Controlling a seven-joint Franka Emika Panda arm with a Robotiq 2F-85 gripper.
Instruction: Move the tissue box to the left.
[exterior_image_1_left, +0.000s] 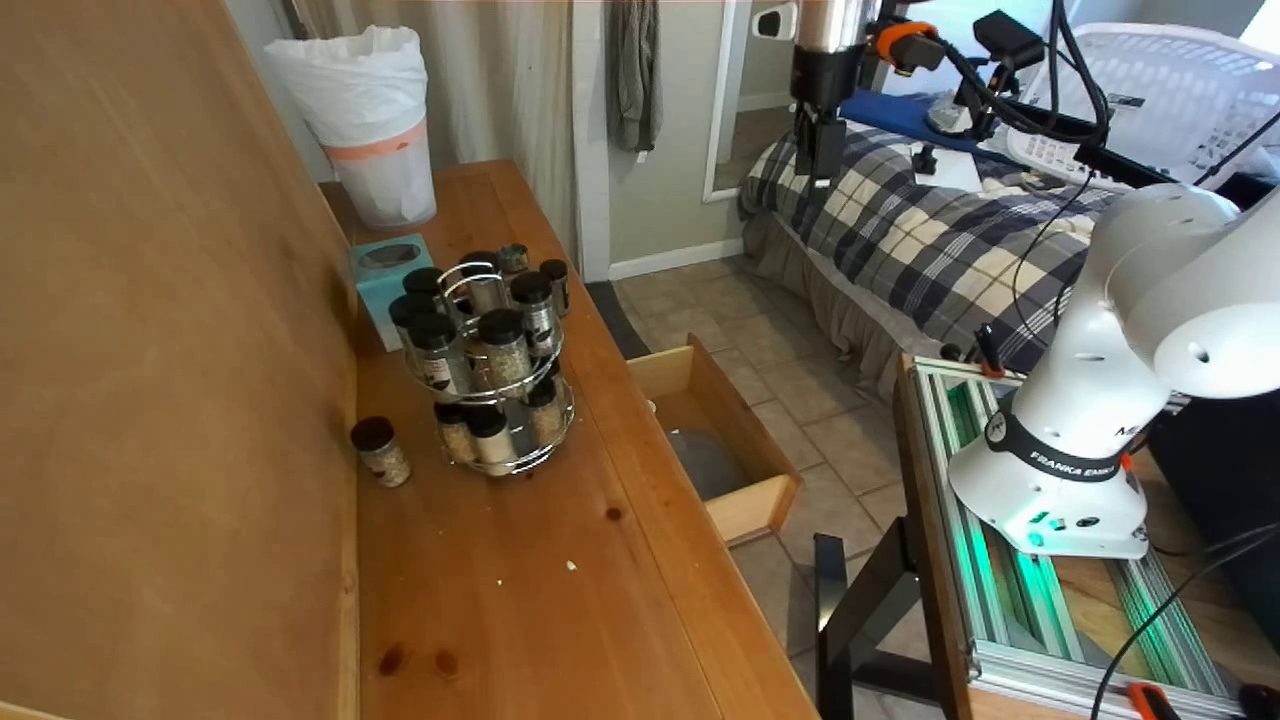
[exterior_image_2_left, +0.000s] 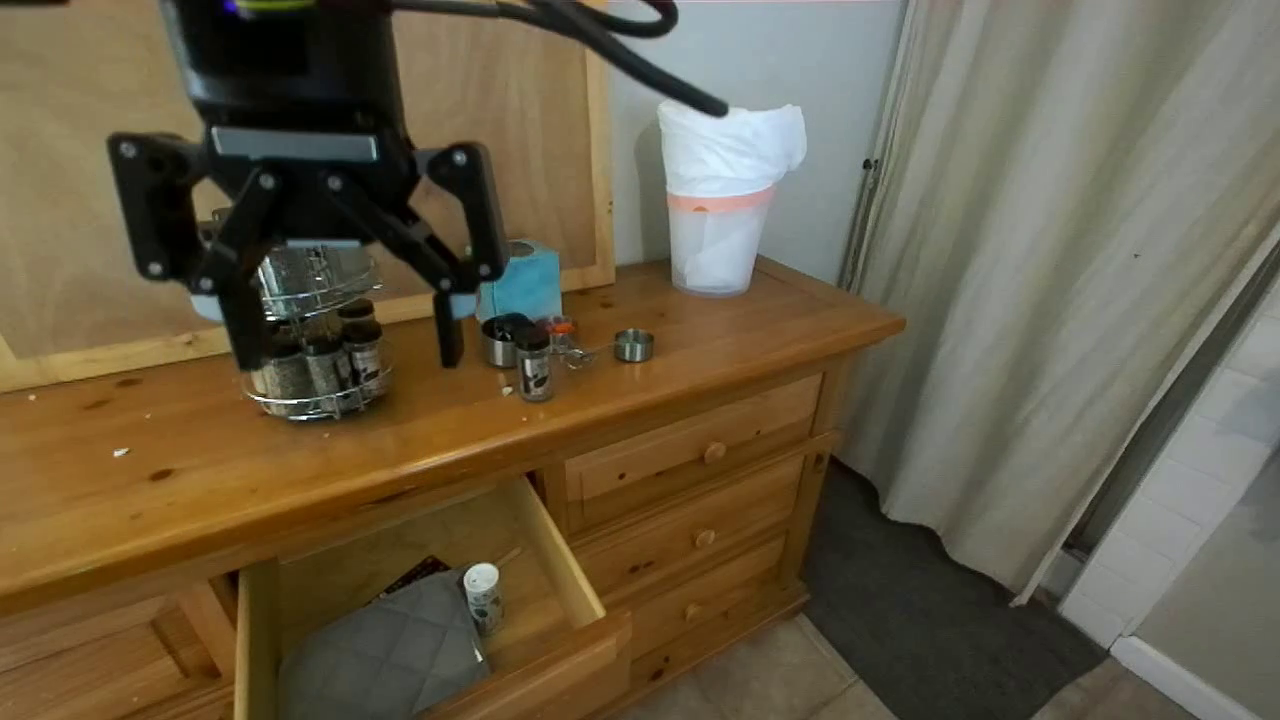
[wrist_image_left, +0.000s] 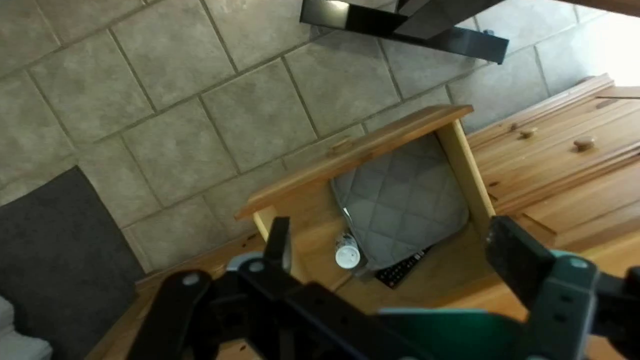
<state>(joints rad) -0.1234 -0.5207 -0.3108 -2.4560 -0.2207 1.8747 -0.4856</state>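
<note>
The box (exterior_image_1_left: 385, 298) stands on the worktop (exterior_image_1_left: 510, 580) near the board (exterior_image_1_left: 180, 350). Bring the gripper (exterior_image_2_left: 347, 348), spread wide and unladen, down astride it, then lift rather than slide: the rack (exterior_image_1_left: 482, 399) stands leftward, the gap hard to judge.

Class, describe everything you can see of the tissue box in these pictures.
The tissue box is a light teal-blue rectangular box, seemingly cardboard, with a darker oval opening on top. It stands upright on the wooden dresser top, near the tall wooden panel; whether they touch is unclear. Dark-lidded jars hide part of it in an exterior view; the open gripper overlaps it in an exterior view but is apart from it. The wrist view does not show it.
</note>
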